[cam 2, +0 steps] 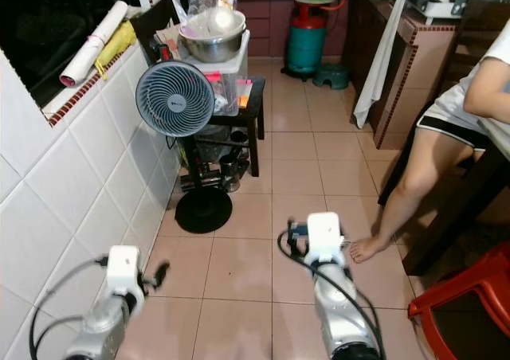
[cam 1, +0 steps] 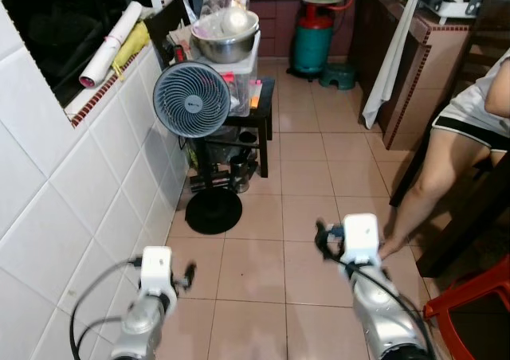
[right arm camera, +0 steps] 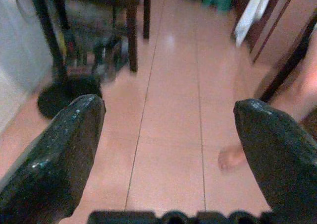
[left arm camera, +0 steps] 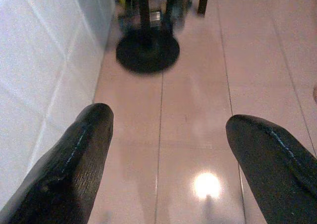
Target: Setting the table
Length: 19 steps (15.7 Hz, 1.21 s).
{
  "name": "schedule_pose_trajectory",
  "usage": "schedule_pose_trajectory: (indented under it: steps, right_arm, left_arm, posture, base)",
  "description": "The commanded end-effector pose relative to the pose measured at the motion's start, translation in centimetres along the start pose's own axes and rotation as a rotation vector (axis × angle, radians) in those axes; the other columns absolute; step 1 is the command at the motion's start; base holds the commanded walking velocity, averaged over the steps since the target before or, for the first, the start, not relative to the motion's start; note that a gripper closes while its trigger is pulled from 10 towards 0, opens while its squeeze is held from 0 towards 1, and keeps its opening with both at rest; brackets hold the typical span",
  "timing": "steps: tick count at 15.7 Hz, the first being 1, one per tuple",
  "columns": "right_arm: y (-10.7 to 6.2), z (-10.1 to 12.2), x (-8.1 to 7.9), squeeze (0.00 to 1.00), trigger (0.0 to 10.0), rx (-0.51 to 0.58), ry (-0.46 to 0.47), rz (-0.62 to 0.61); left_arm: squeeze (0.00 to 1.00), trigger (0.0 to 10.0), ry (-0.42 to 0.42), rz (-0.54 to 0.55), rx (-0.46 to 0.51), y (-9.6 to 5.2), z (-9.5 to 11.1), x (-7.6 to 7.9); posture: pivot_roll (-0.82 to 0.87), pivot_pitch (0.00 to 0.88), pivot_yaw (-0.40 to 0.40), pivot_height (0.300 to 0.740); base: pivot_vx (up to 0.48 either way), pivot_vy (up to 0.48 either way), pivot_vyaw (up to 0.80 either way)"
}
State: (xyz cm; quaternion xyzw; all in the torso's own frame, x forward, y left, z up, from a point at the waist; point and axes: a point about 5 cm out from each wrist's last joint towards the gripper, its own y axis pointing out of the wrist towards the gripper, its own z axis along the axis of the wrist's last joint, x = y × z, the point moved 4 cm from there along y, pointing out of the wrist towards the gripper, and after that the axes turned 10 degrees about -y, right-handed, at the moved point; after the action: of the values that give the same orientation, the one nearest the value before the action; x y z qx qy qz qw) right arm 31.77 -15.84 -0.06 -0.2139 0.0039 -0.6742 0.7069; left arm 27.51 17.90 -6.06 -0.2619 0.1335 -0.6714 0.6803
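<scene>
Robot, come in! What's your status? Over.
Left gripper and right gripper open, empty, held over the tiled floor. No tableware picked up yet. Standing fan ahead on the left, seated person's leg on the right.

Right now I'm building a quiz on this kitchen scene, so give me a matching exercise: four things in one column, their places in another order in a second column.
Things:
1. round grey pedestal fan
2. large steel mixing bowl
3. green gas cylinder
4. red plastic chair

Places:
A. far end of the tiled floor, by the dark cabinets
B. on top of a white box on the small black table
C. beside the white tiled wall, on a black round base
D. near the robot's right arm

Pairs: 1-C, 2-B, 3-A, 4-D
</scene>
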Motion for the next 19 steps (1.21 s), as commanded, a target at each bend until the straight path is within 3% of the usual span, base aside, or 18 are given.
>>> schedule_pose_trajectory:
  steps: [1, 4, 9, 11, 15, 19]
  right_arm:
    - [0.0, -1.0, -0.3, 0.0, 10.0, -0.036, 0.001, 0.013]
    - [-0.9, -4.8, -1.9, 0.0, 10.0, -0.19, -0.005, 0.087]
    - [-2.6, -8.5, -2.9, 0.0, 10.0, -0.348, -0.01, 0.151]
    - [-4.1, -10.6, -3.7, 0.0, 10.0, -0.438, -0.024, 0.201]
    - [-4.4, -10.9, -4.3, 0.0, 10.0, -0.446, -0.062, 0.254]
    - [-4.7, -11.2, -4.4, 0.0, 10.0, -0.459, -0.071, 0.261]
  left_arm:
    - [0.0, 10.0, 0.011, -0.001, -0.054, -0.2, -1.1, -0.2]
    - [0.0, 10.0, 0.028, 0.048, -0.205, -1.3, -4.3, -1.7]
    - [0.0, 10.0, 0.022, 0.083, -0.299, -2.2, -6.3, -2.8]
    - [0.0, 10.0, 0.027, 0.096, -0.347, -2.8, -7.4, -3.1]
    - [0.0, 10.0, 0.034, 0.097, -0.366, -2.8, -7.5, -3.2]
    - [0.0, 10.0, 0.056, 0.1, -0.387, -2.8, -7.7, -3.0]
  posture:
    - [-0.03, 0.0, 0.051, 0.74]
    - [-0.04, 0.0, 0.047, 0.74]
    - [-0.04, 0.0, 0.039, 0.74]
    - [-0.03, 0.0, 0.032, 0.74]
    - [-0.03, 0.0, 0.032, 0.74]
    - [-0.03, 0.0, 0.037, 0.74]
  base:
    - [0.0, 0.0, 0.0]
    - [0.0, 0.0, 0.0]
    - [0.0, 0.0, 0.0]
    - [0.0, 0.0, 0.0]
    - [0.0, 0.0, 0.0]
    - [0.06, 0.284, 0.0]
